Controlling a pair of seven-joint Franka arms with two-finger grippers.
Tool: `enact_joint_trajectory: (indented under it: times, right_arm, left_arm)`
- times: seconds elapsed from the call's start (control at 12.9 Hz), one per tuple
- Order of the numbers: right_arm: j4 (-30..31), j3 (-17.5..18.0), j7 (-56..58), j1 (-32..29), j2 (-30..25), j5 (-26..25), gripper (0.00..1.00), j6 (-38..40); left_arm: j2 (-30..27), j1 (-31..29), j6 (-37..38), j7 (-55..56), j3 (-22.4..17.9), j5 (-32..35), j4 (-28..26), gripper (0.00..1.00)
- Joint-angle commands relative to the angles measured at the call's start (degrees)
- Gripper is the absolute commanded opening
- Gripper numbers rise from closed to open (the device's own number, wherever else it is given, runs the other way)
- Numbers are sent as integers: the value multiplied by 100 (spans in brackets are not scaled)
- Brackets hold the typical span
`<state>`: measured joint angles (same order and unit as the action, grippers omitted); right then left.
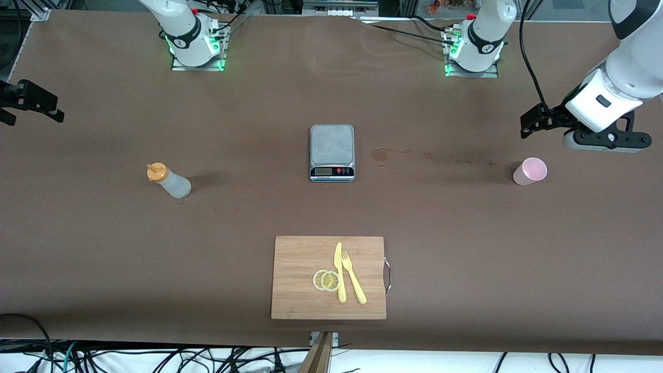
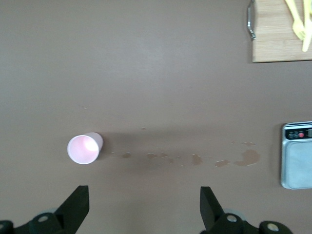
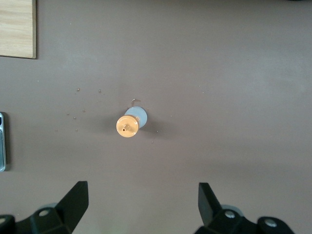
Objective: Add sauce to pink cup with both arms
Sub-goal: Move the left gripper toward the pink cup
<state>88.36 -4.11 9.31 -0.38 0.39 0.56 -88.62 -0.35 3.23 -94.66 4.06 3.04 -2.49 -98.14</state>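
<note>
The squeeze bottle (image 1: 169,181) with the sauce stands upright on the table toward the right arm's end; its orange cap (image 3: 127,126) shows from above in the right wrist view. The pink cup (image 1: 530,171) stands upright and empty toward the left arm's end, and it also shows in the left wrist view (image 2: 85,148). My left gripper (image 1: 532,123) hangs open and empty over bare table beside the cup (image 2: 145,204). My right gripper (image 1: 49,106) hangs open and empty over bare table at the right arm's end, apart from the bottle (image 3: 144,202).
A grey kitchen scale (image 1: 332,152) sits mid-table. A wooden cutting board (image 1: 300,290) lies nearer the front camera, with a yellow knife (image 1: 339,272), a fork (image 1: 353,277) and two lemon slices (image 1: 326,280). Wet stains (image 1: 383,153) run between scale and cup.
</note>
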Motion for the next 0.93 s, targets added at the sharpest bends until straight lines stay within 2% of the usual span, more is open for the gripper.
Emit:
enact_joint_trajectory:
  times: [0.0,0.46,0.85]
  right_arm:
    - [-108,-28,-9,3,23,75,100,29]
    - [-108,-28,-35,12,14,76,100,29]
    - [-117,-11,-44,21,14,84,100,29]
  left_arm:
    - [263,-16,149,-290,-14,-120,243,100]
    - [351,2,149,-617,3,626,234,100]
    - [641,-147,254,-756,-58,645,199,100]
